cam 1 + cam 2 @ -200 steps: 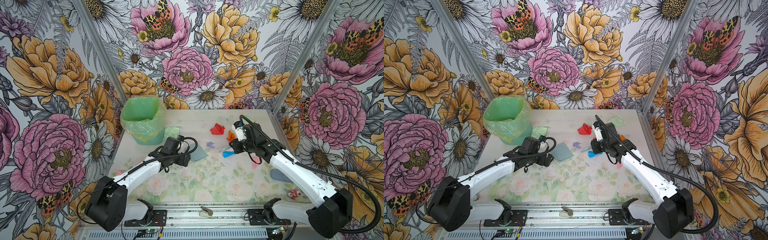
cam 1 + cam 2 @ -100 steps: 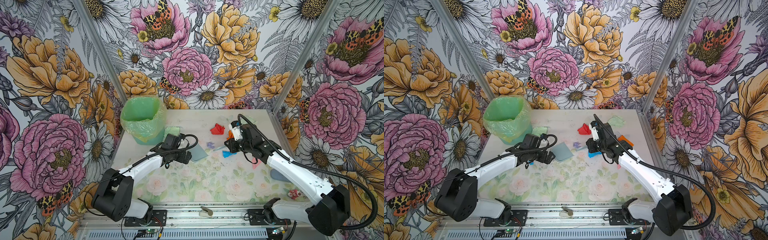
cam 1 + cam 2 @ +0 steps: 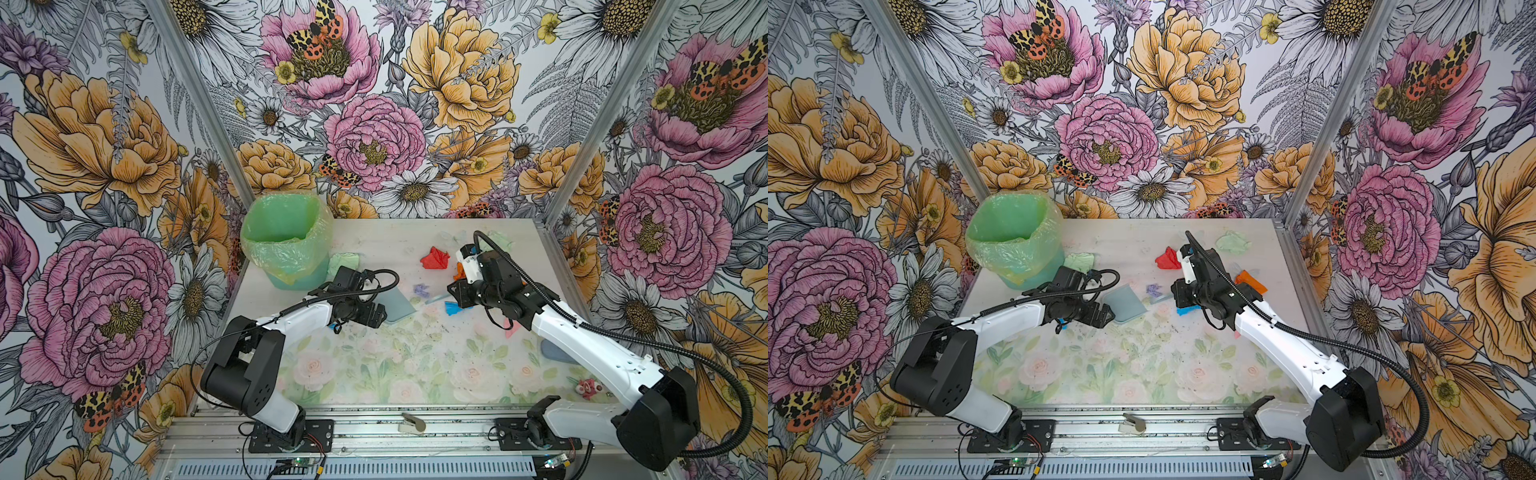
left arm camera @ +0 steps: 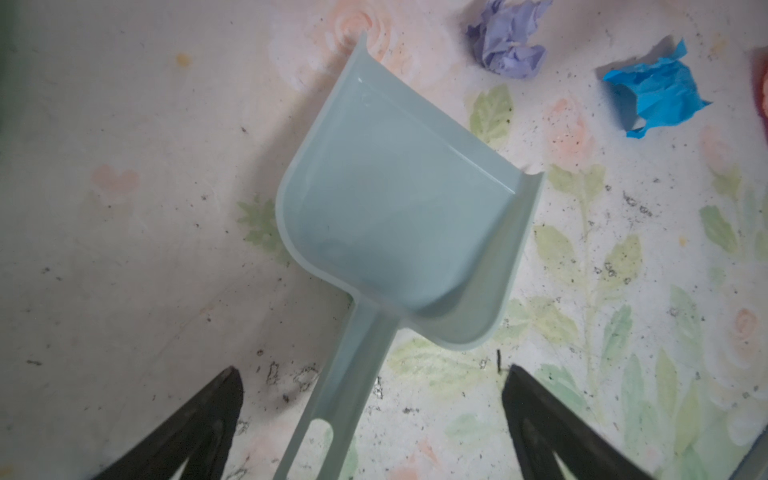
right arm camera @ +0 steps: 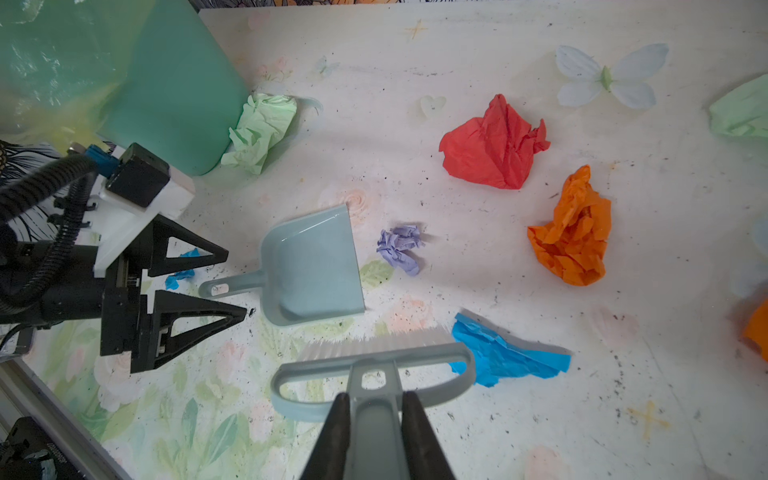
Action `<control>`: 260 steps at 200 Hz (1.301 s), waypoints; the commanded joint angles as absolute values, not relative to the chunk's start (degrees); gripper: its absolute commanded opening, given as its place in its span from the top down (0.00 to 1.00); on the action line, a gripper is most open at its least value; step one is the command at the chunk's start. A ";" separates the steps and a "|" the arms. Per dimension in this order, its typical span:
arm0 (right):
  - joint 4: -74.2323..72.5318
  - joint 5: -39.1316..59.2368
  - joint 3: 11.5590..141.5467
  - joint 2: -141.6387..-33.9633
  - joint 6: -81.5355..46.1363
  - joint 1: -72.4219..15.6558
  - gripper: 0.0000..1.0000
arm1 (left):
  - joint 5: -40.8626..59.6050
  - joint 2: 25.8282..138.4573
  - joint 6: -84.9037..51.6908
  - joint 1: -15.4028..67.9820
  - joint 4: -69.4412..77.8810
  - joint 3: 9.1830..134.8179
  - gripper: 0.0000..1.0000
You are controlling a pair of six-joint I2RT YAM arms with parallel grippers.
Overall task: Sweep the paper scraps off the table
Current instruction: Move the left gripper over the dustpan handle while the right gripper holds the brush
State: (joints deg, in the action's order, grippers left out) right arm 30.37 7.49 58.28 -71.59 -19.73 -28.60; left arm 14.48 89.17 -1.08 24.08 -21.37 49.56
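A: While the left claw (image 5: 236, 281) stands spread, what's between its fingers (image 4: 208, 407)?
B: Dustpan (image 5: 316, 266) handle, flat on the table (image 5: 457, 436), touching neither finger.
A: Right claw (image 5: 376, 397)?
B: Pinched on the brush (image 5: 374, 361) handle, bristles pointing away from it.
A: Scraps?
B: Blue scrap (image 5: 507, 353) lies just ahead of the right claw. Lilac scrap (image 5: 399, 247) sits just past the dustpan mouth, ahead of the left claw. Red scrap (image 5: 494, 143) and orange scrap (image 5: 573, 232) lie farther out beyond the right claw. Pale green scrap (image 5: 259, 131) leans on the bin (image 5: 166, 83), beside the left claw.
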 commanded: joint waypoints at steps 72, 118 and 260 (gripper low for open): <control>28.81 6.45 58.06 -69.74 -18.98 -28.92 1.00 | 15.90 89.62 -1.28 23.87 -20.26 50.84 0.01; 28.66 6.34 57.85 -69.45 -18.95 -28.90 1.00 | 16.88 91.87 -1.40 23.81 -20.24 51.92 0.01; 28.72 5.50 56.31 -67.76 -18.63 -28.76 1.00 | 16.23 92.20 -3.78 28.76 -20.56 51.46 0.01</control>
